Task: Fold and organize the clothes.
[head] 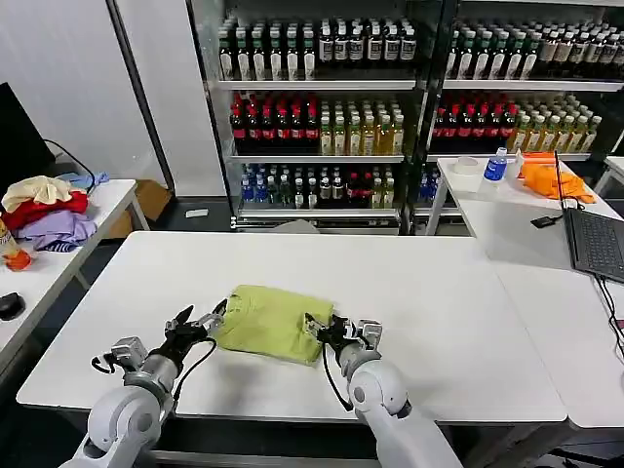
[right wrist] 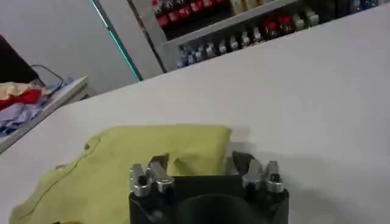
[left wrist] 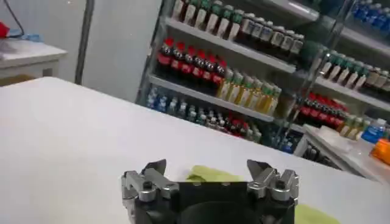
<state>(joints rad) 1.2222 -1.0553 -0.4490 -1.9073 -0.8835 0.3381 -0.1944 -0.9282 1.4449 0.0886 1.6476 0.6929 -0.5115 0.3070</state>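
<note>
Left gripper (head: 202, 318) fingers spread, at lime T-shirt (head: 273, 320) left edge, right gripper (head: 325, 328) fingers spread, at its right edge, shirt folded flat mid-front on white table (head: 458, 292), bare tabletop all around.

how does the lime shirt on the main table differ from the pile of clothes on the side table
The lime shirt is one plain-coloured piece lying flat and folded; the clothes pile is several garments, cream, red and lavender, heaped loosely. The shirt lies between the left end effector and the right end effector, both open at its edges; the pile sits away from both on the side table. Both are soft fabric on white tabletops.
</note>
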